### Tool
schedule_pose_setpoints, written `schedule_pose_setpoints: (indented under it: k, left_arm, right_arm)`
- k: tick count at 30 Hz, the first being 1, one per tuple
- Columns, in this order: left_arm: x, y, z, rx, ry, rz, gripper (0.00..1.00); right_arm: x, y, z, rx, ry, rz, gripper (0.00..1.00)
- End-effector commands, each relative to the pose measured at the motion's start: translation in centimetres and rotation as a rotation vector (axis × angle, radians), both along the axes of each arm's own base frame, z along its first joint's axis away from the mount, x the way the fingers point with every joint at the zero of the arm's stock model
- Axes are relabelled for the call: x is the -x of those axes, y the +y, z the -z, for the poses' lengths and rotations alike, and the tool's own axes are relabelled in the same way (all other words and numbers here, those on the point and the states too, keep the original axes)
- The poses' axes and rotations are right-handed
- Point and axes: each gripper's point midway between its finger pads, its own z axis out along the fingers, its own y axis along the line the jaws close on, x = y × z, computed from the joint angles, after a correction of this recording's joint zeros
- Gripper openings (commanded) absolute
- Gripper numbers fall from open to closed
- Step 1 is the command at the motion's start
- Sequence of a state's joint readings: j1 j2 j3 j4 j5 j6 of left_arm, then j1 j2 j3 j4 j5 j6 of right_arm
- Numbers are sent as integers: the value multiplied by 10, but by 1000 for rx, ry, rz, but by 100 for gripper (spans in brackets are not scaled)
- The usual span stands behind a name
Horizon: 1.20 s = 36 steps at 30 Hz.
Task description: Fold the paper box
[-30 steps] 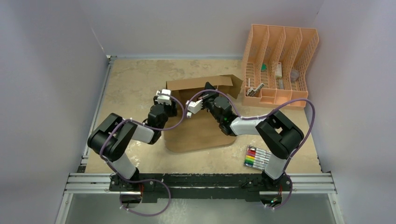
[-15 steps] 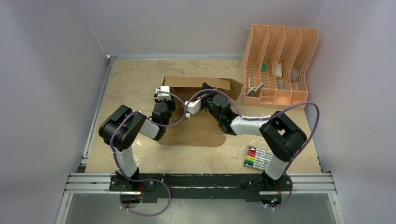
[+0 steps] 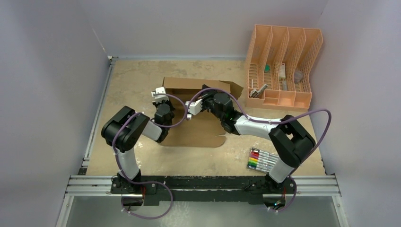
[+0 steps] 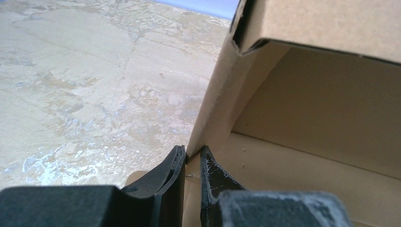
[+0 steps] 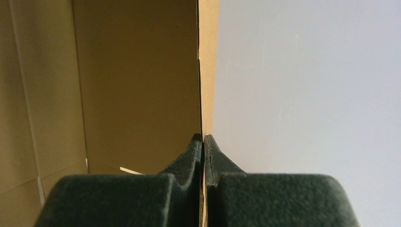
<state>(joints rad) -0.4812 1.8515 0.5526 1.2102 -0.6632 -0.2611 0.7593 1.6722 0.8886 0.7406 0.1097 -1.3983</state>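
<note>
The paper box, brown corrugated cardboard, lies mid-table with its back wall raised. My left gripper is at the box's left rear corner. In the left wrist view its jaws are pinched on the lower edge of an upright side flap, with cardboard between the fingers. My right gripper reaches over the box floor to the raised back part. In the right wrist view it is shut on the thin edge of a cardboard panel, which runs straight up from the fingertips.
A peach slotted organizer holding small items stands at the back right, close to the box's right flap. A pack of coloured markers lies at the front right beside the right arm. Walls enclose the table on three sides.
The left arm has reached further back and its jaws have closed onto the left side flap. The box has shifted only a little, its back wall still raised. The right grip is unchanged.
</note>
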Motion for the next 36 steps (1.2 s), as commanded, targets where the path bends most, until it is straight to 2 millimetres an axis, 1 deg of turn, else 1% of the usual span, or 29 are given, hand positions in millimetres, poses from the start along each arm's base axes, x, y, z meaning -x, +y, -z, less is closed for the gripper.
schedule_pose_setpoints:
  k: [1,4,6,9,13,15,17,20,21,23,26,28,31,33,36]
  left_arm:
    - [-4,28,-38,130,-123,-197,8]
    - [1,41,-46,145,-122,-296,6]
    - [4,50,-47,108,-94,-388,6]
    - [10,60,-49,44,-62,-515,1]
    - [28,72,-48,35,-78,-683,0]
    - [31,74,-45,40,-82,-731,0]
    - [30,73,-42,53,-83,-746,0]
    - [28,70,-35,72,-63,-709,1]
    - [27,68,-32,77,-52,-682,5]
    - [26,63,-28,88,-36,-615,9]
    - [26,52,-23,112,-20,-489,18]
    - [27,46,-25,124,-19,-425,26]
    - [31,40,-31,118,-14,-339,36]
    - [35,37,-34,119,-12,-293,47]
    - [40,33,-37,116,-8,-232,56]
  right_arm:
    - [18,10,25,30,146,-62,0]
    - [20,11,24,23,175,-70,0]
    - [23,13,23,11,202,-79,0]
    - [26,14,20,-13,254,-78,0]
    - [34,20,15,-49,315,-105,0]
    - [37,21,18,-50,337,-113,0]
    - [39,21,21,-45,351,-116,0]
    - [38,19,24,-36,356,-105,0]
    - [39,19,25,-33,359,-105,0]
    - [42,22,29,-28,382,-122,0]
    - [36,19,30,-32,384,-95,0]
    - [32,16,31,-26,379,-79,0]
    - [25,11,30,-37,385,-57,0]
    - [19,7,32,-36,390,-38,0]
    - [11,2,33,-34,389,-12,0]
